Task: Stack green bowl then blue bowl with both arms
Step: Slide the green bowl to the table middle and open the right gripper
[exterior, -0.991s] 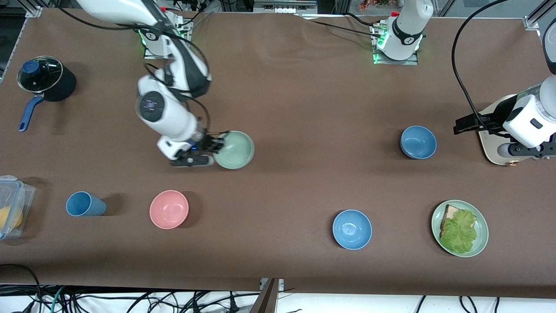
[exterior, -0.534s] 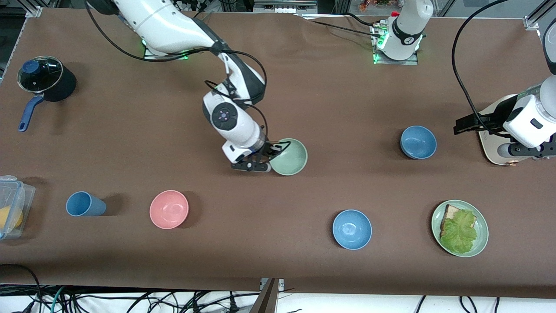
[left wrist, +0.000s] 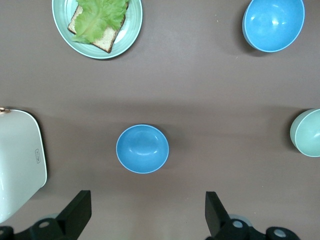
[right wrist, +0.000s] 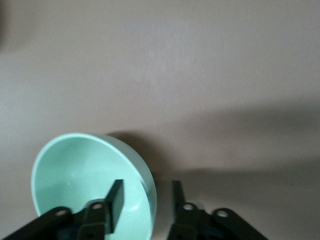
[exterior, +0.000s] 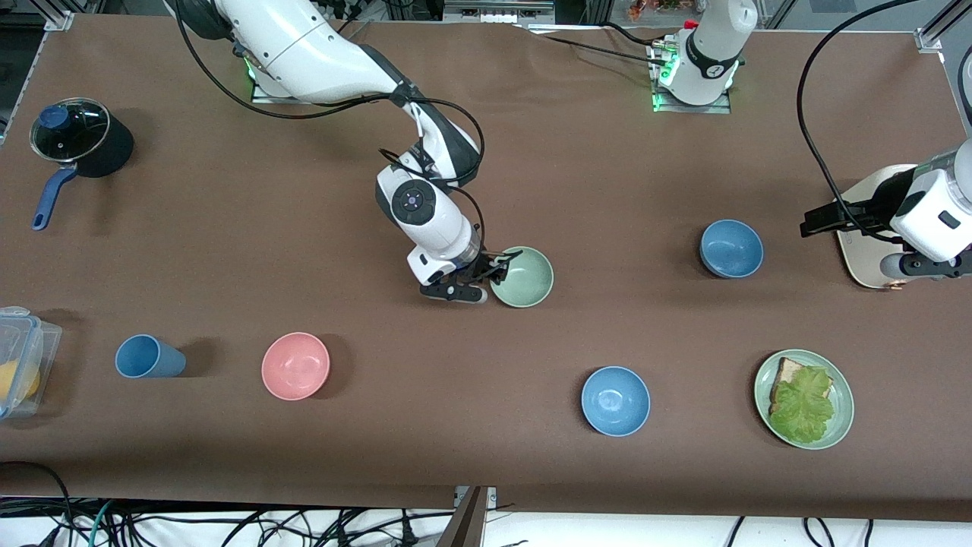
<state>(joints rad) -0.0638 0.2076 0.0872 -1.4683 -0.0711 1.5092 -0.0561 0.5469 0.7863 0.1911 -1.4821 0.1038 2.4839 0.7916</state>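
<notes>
- Now that the right gripper [exterior: 497, 275] has carried the green bowl [exterior: 522, 277] toward mid-counter, its fingers stand apart astride the rim, one inside, one outside; the grip looks just let go, the bowl set down.
- Well away toward the left arm's end, the blue bowl [exterior: 731, 248] sits under the waiting left gripper [left wrist: 145, 220], whose fingers are spread wide.
- Nothing lies between the bowls; the sky-blue bowl [exterior: 615, 400] and pink bowl [exterior: 295, 365] sit off the path.
</notes>
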